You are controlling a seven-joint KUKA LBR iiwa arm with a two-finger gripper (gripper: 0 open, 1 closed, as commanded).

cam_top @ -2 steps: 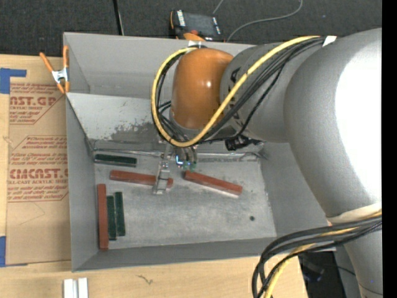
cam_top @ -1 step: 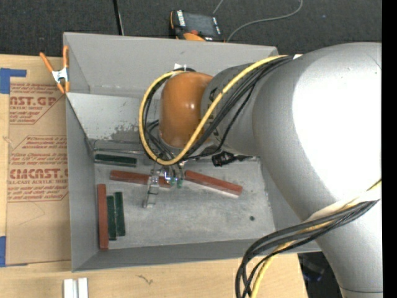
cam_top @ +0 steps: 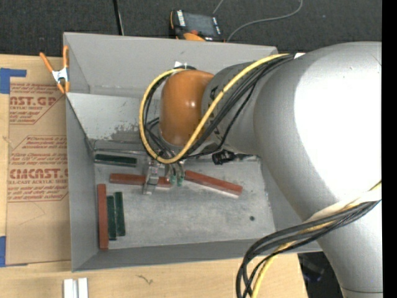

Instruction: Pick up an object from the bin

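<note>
Grey metal makes the bin point(cam_top: 79, 166), and only a few thin sticks lie on its floor, well spread and not in a heap. From the right comes the big silver arm point(cam_top: 322, 135), which covers much of the right side of the bin. At its wrist sits a rounded orange cover point(cam_top: 180, 107), and yellow and black cables point(cam_top: 146, 113) loop around this cover on the left side.

Below the cover the gripper point(cam_top: 162, 180) is down at the floor, about in the middle of the bin. It stands at the right end of a red-brown stick point(cam_top: 127, 179), which lies flat and runs from left to right. The metal parts of the gripper hide that end, so I cannot tell if the jaws are wide or narrow, or if they have the stick between them.

Just to the right of the gripper a second, slanted red-brown stick point(cam_top: 217, 185) lies on the floor; its right end points a little to the near side. On the far left, close to the back wall, lies a dark green stick point(cam_top: 116, 159), almost parallel to the stick at the gripper and a bit apart from it.

In the near left corner three more sticks lie side by side, pointing from far to near: a red-brown corner stick point(cam_top: 102, 219) next to the left wall, and two dark green corner sticks point(cam_top: 111, 219) just beside it on the right. These three are well apart from the gripper.
</note>
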